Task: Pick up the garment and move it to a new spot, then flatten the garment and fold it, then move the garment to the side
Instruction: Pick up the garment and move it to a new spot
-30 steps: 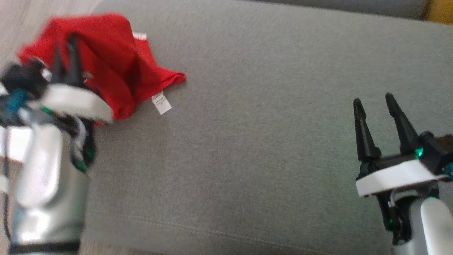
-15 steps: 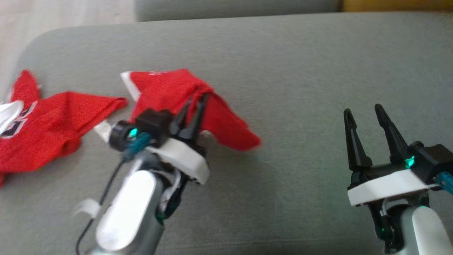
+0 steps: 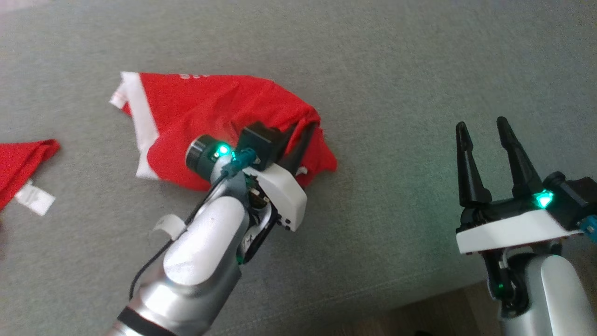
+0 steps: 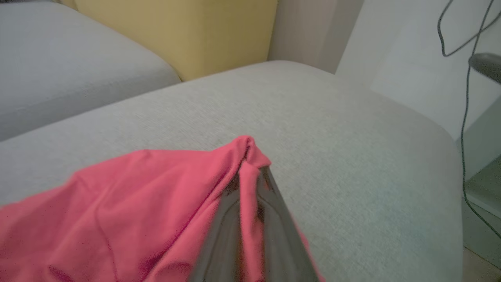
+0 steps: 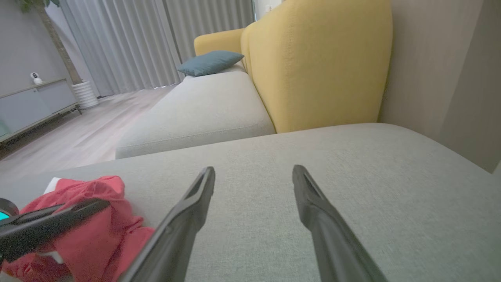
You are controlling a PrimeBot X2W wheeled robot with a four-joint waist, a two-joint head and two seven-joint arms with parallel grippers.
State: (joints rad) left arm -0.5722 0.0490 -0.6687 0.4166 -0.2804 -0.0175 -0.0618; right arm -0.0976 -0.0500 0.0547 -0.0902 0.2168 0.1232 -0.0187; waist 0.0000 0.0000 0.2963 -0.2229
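While the left gripper (image 3: 303, 129) is clenched on a fold of the red garment (image 3: 196, 107), the right gripper (image 3: 482, 125), well apart from it, gapes empty, so flattening and folding seem yet to come.

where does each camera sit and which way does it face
Head view: on the robot's head, looking down on the grey sofa seat; shows the left gripper shut on the red garment and the open right gripper.
Left wrist view: on the left wrist, looking along its shut fingers across the seat to a yellow backrest.
Right wrist view: on the right wrist, along its open fingers toward the same backrest.
Shared: both wrist views show the garment and the backrest.
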